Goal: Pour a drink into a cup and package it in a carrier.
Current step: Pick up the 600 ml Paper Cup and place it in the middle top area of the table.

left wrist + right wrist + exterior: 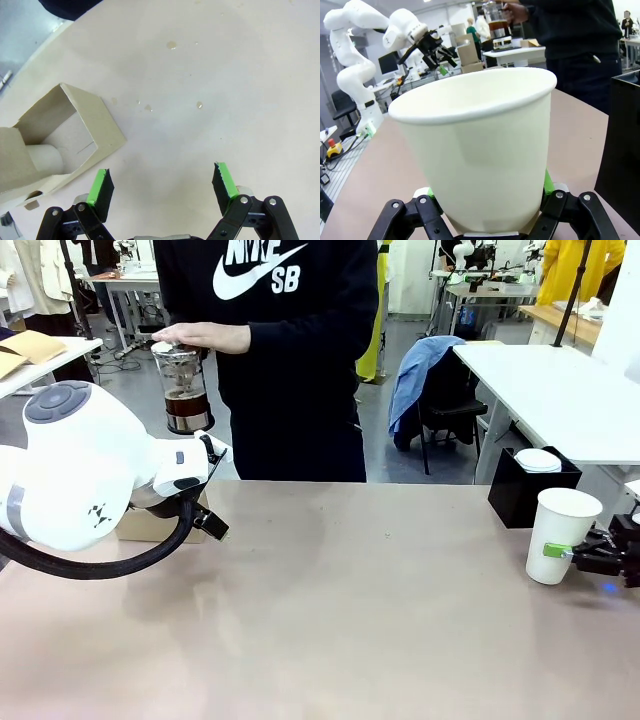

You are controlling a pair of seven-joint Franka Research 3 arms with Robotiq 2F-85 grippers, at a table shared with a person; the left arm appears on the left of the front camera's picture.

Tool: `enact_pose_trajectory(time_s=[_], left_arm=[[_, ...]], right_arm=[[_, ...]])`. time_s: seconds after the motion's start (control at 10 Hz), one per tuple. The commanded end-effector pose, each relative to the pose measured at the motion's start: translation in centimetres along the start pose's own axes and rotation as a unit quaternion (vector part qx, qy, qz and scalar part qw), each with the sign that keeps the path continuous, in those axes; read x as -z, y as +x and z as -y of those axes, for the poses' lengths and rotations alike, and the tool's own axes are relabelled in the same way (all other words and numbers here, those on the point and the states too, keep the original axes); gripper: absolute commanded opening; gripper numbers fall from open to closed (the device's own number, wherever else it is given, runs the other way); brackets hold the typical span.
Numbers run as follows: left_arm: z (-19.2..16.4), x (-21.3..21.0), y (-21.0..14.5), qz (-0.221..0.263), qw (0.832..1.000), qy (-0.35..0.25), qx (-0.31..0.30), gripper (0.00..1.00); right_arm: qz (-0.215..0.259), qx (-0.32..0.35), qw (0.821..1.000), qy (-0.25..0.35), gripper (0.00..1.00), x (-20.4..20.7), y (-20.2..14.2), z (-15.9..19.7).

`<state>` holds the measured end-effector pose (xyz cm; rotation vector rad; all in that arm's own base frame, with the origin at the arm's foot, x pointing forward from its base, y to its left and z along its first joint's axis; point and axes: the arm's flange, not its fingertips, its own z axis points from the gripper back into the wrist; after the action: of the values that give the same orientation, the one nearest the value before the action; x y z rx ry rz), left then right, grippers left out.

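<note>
Right fingers (pixel 548 181) are clamped on the cup (pixel 475 145), one green pad on each side of its lower half. In your front view the arm comes in from the right edge. The cup is upright near the right end of the tabletop (pixel 380 620). You can't tell whether its base rests on the surface or sits just off it.

A black box (pixel 525 495) stands just beside the cup, on its far side, with a white lid (pixel 538 460) on top.

Left fingers (pixel 102 186) are spread wide with nothing between them, pointing down at bare tabletop. The carrier (pixel 95 125) lies just beside one finger without touching it, one slot open toward the camera. A few small droplets (pixel 171 45) sit on the surface farther out. In your front view the carrier is at the left side, mostly hidden behind the left arm (pixel 80 475).

The drink (pixel 185 403) is dark and fills the lower part of the press pot (pixel 183 375). The pot is held in the air beyond the far left of the tabletop, with the person's hand (pixel 210 337) flat on its lid. It is well apart from the cup.
</note>
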<state>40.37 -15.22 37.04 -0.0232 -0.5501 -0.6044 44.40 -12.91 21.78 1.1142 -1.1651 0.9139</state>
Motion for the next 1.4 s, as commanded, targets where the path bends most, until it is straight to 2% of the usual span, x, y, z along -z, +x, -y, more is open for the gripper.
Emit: enact_pose_trajectory(time_s=[0.0, 0.1, 0.2, 0.3, 0.6, 0.7, 0.9, 1.1, 1.3], left_arm=[[0.0, 0.0, 0.0, 0.000, 1.000, -0.001, 0.000, 1.00], [0.0, 0.0, 0.0, 0.000, 1.000, -0.001, 0.000, 1.00], [0.0, 0.0, 0.0, 0.000, 1.000, -0.001, 0.000, 1.00], [0.0, 0.0, 0.0, 0.000, 1.000, -0.001, 0.000, 1.00], [0.0, 0.0, 0.0, 0.000, 1.000, -0.001, 0.000, 1.00], [0.0, 0.0, 0.0, 0.000, 1.000, -0.001, 0.000, 1.00], [0.0, 0.0, 0.0, 0.000, 1.000, -0.001, 0.000, 1.00], [0.0, 0.0, 0.0, 0.000, 1.000, -0.001, 0.000, 1.00], [0.0, 0.0, 0.0, 0.000, 1.000, -0.001, 0.000, 1.00]], right_arm=[[0.021, -0.014, 0.999, -0.022, 0.81, 1.3, 1.5, -1.6], [0.043, -0.019, 0.998, -0.038, 0.81, 3.2, 3.4, -2.8], [0.048, -0.030, 0.996, -0.069, 0.81, 5.5, 5.7, -3.7], [0.046, -0.025, 0.996, -0.071, 0.81, 8.2, 7.7, -4.2], [0.046, -0.016, 0.996, -0.079, 0.81, 18.8, 11.5, -2.4], [0.047, -0.024, 0.994, -0.095, 0.81, 22.8, 11.9, -0.6], [0.065, -0.018, 0.992, -0.104, 0.81, 28.3, 11.4, 3.1], [0.067, -0.019, 0.991, -0.111, 0.81, 31.8, 9.8, 6.4], [0.065, -0.025, 0.990, -0.122, 0.81, 33.0, 8.1, 8.1]])
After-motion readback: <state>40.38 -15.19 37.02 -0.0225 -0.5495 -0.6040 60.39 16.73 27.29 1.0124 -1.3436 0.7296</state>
